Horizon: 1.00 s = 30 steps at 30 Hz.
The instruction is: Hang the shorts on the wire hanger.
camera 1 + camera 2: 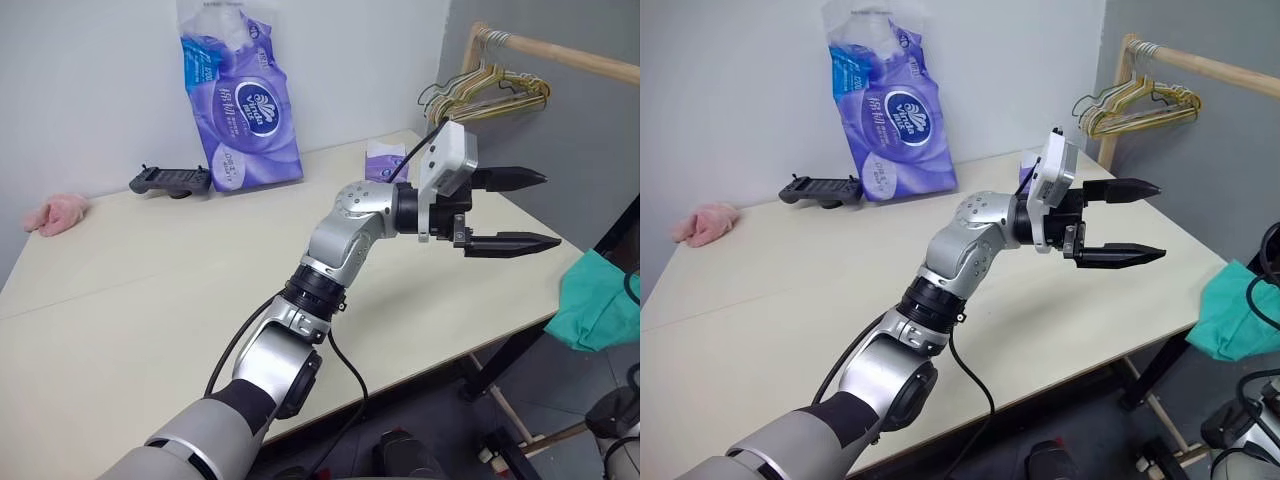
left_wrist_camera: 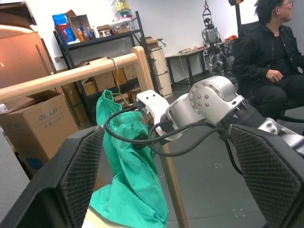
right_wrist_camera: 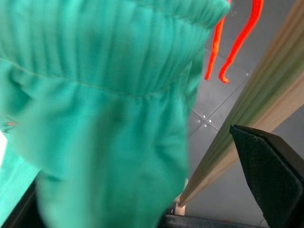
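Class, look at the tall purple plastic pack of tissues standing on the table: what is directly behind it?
Behind the purple tissue pack rises a plain white wall. The pack stands on the beige table at its far edge. The strip of wall right behind the pack is covered, so anything there is hidden.

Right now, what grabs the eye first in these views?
The left gripper, fingers spread wide, held out level above the right end of the pale table. Beyond that table edge, teal-green shorts hang in a bunch beside a wooden rack carrying pale hangers. Against the back wall stands a big purple tissue pack.
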{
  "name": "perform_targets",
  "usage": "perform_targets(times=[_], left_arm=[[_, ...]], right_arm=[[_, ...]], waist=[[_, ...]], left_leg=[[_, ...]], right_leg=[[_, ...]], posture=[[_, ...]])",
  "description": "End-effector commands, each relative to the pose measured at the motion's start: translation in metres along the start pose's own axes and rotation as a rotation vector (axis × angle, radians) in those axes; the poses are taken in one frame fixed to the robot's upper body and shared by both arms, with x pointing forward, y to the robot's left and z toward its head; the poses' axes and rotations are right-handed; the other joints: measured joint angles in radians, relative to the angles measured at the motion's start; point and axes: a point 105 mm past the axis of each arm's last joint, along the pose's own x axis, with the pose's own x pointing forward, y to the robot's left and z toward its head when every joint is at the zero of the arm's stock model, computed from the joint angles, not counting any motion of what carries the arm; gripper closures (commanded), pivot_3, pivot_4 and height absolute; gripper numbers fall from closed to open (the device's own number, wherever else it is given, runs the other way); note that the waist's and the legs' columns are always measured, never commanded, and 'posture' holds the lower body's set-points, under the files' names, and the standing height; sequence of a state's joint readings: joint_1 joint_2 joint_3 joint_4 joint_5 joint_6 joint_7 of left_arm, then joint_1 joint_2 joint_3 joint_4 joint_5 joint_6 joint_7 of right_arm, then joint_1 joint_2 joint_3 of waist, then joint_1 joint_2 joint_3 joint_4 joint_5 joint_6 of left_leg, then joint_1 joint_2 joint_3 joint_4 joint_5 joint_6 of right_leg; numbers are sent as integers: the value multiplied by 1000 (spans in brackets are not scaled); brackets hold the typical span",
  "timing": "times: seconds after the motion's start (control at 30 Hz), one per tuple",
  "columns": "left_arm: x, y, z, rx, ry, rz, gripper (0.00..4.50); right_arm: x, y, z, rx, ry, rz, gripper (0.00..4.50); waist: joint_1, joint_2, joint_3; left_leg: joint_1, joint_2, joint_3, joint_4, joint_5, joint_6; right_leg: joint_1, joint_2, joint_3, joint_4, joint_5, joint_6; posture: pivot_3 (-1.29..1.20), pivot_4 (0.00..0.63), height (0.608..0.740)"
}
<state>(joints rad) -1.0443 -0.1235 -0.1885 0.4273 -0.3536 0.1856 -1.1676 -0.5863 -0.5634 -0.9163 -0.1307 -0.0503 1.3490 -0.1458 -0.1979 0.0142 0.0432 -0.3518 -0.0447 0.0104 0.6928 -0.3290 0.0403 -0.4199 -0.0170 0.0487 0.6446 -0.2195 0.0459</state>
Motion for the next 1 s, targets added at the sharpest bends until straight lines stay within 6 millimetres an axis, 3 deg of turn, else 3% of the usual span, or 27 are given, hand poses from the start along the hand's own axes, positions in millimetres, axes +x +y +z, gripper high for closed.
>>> perform_targets(times=[0.03, 0.37, 0.57, 0.7, 0.8, 0.87, 0.93, 1.0], left_arm=[[0, 4, 14, 44, -31, 8, 0], [-5, 15, 16, 60, -32, 47, 0], [-18, 22, 17, 72, -15, 86, 0], [-33, 31, 17, 70, -1, 163, 0], [-66, 54, 8, 48, 58, 390, 0], [-104, 75, -8, 13, 126, 659, 0], [-144, 83, -23, -33, 165, 888, 0], [-176, 80, -36, -79, 184, 1058, 0]], right_arm=[[-30, 16, 22, 20, -113, 6, 28], [-84, 73, 10, 31, -124, 112, 28], [-108, 101, 0, 61, -126, 171, 28], [-131, 137, 0, 52, -143, 336, 28], [-161, 182, 6, -39, -231, 633, 28], [-174, 207, 2, -144, -325, 815, 28], [-175, 225, -12, -272, -379, 902, 28], [-172, 237, -24, -294, -385, 953, 28]], waist=[[1, 0, 0], [0, 3, -2], [-1, 3, -2], [-3, 4, -2], [-8, 4, -2], [-8, 4, -2], [-5, 1, -2], [7, -3, 0]], left_leg=[[0, 0, 0, 0, 0, 0], [0, 1, -2, 0, 0, -1], [3, 0, -2, 0, 0, -1], [4, 0, -2, 0, -1, -1], [4, 1, -3, 0, -1, -1], [4, 1, -4, 0, -1, -1], [4, 1, -6, 0, -1, -1], [5, 1, -7, 0, -1, -2]], right_leg=[[0, 0, 0, 0, 0, 0], [0, 0, -1, 0, 0, 0], [0, -1, -2, 0, 0, 0], [0, -1, -2, 0, 0, 0], [-1, -1, -2, 0, 0, 0], [0, -1, -3, 0, 0, 0], [0, -3, -4, 0, 0, 0], [1, -5, -5, 1, 0, 0]], posture=[[-271, 15, 740], [-268, 22, 740], [-252, 20, 740], [-242, 20, 740], [-209, 23, 740], [-184, 25, 740], [-139, 23, 740], [-101, 23, 740]])
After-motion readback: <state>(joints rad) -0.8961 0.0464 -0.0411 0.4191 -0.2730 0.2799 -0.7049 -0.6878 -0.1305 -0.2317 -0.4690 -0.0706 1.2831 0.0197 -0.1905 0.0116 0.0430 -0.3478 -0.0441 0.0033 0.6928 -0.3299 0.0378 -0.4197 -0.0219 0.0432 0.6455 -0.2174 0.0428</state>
